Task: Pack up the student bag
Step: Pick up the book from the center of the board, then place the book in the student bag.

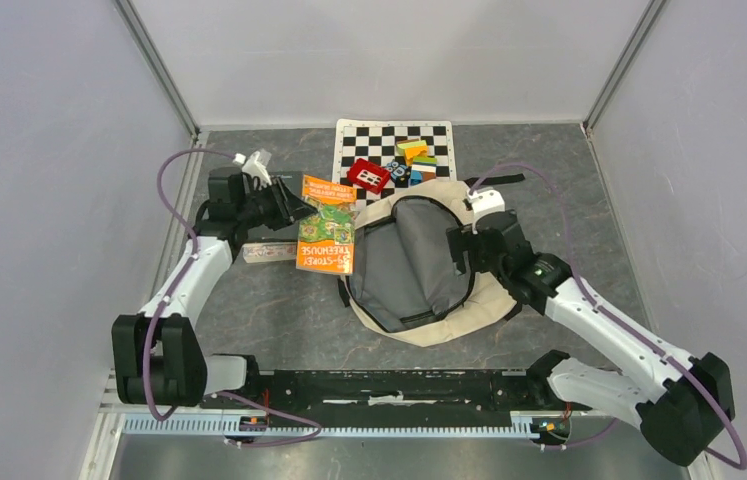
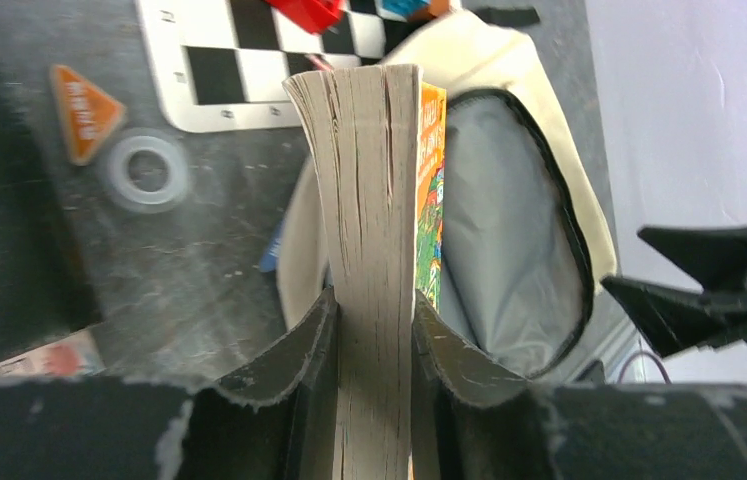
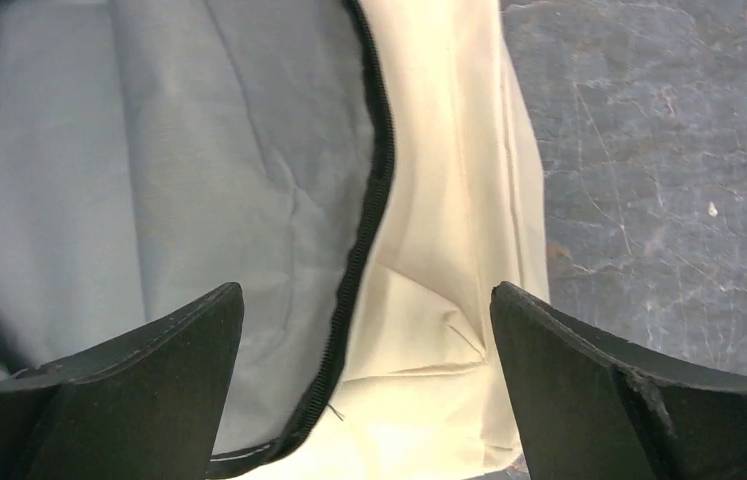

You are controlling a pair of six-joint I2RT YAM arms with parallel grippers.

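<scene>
Clamped in the left pincer (image 2: 374, 310) — a thick book (image 2: 369, 180), open student bag (image 2: 509, 200) just beyond the tips. Spread wide above the bag's zipper rim (image 3: 367, 200) — the right pincer (image 3: 365, 292).

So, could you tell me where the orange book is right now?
In the top view the orange book is left of centre, pinched in the left claw, just left of the open bag and near the chessboard.
</scene>
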